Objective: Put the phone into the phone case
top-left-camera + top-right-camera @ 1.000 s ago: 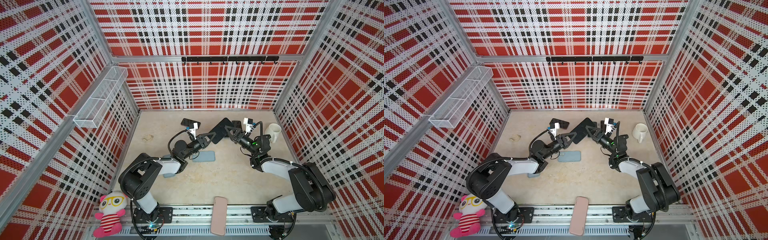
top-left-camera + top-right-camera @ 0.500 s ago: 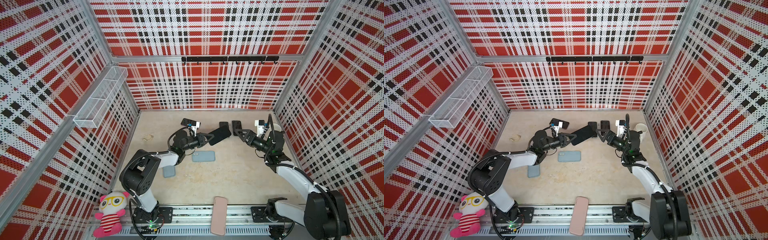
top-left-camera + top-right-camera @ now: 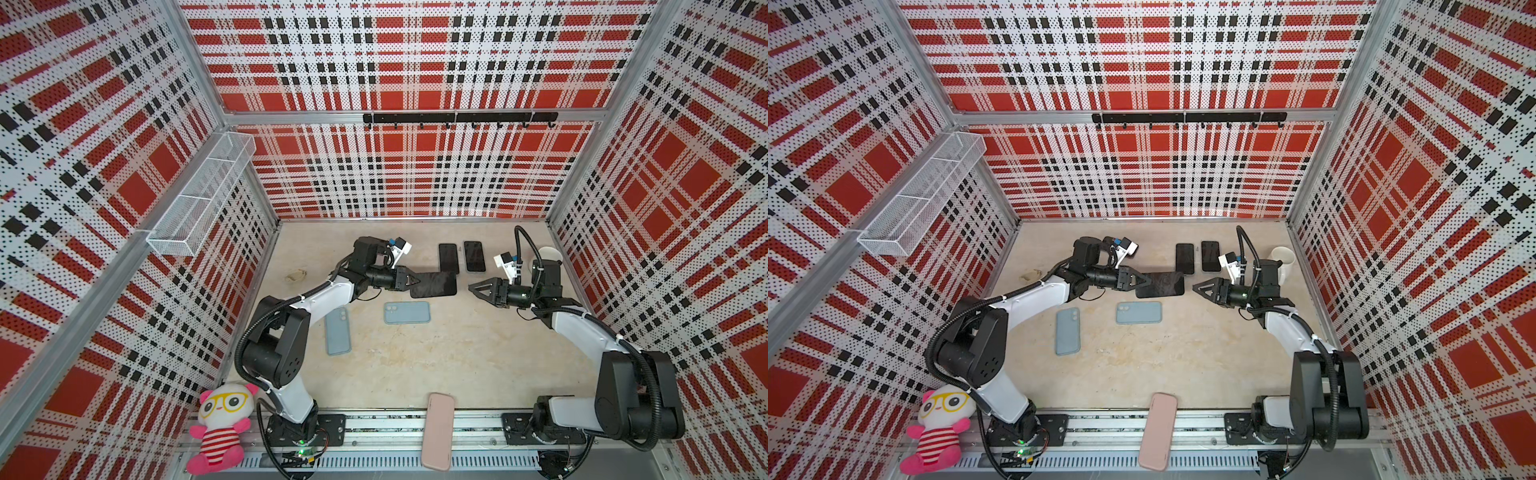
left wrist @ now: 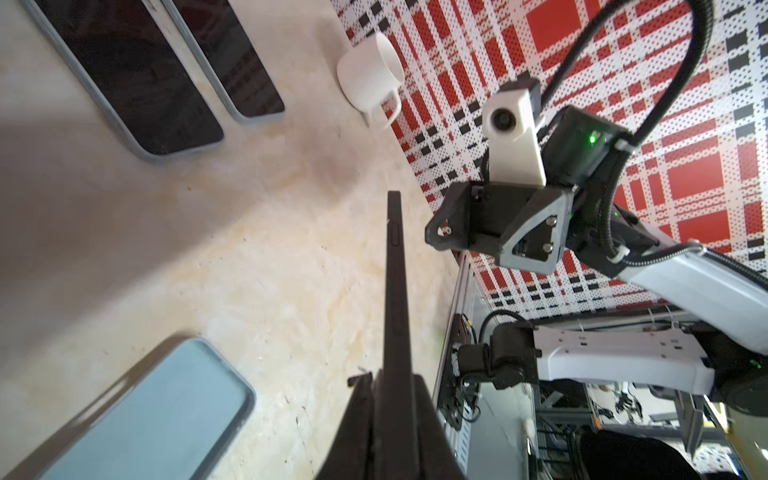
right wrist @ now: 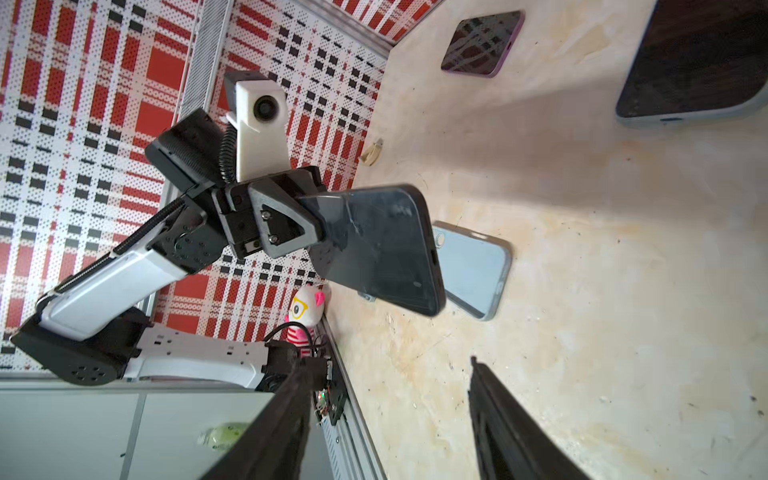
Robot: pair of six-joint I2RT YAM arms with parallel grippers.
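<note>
Black phone [image 3: 434, 284]: held above the bench [image 3: 457, 357], long axis level, running left-right, free end toward the right gripper [image 3: 473, 287]. Left gripper [image 3: 411, 281] clamps the other end. Right gripper's jaws apart, empty. Light-blue phone case [image 3: 406, 312] lies flat just below.

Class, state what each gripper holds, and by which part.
The left gripper holds the black phone by one short end; the right gripper holds nothing.

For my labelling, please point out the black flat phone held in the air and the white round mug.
black flat phone [image 3: 436, 284], in a top view, middle of its upper face.
white round mug [image 4: 368, 79], left wrist view, its outer wall.
</note>
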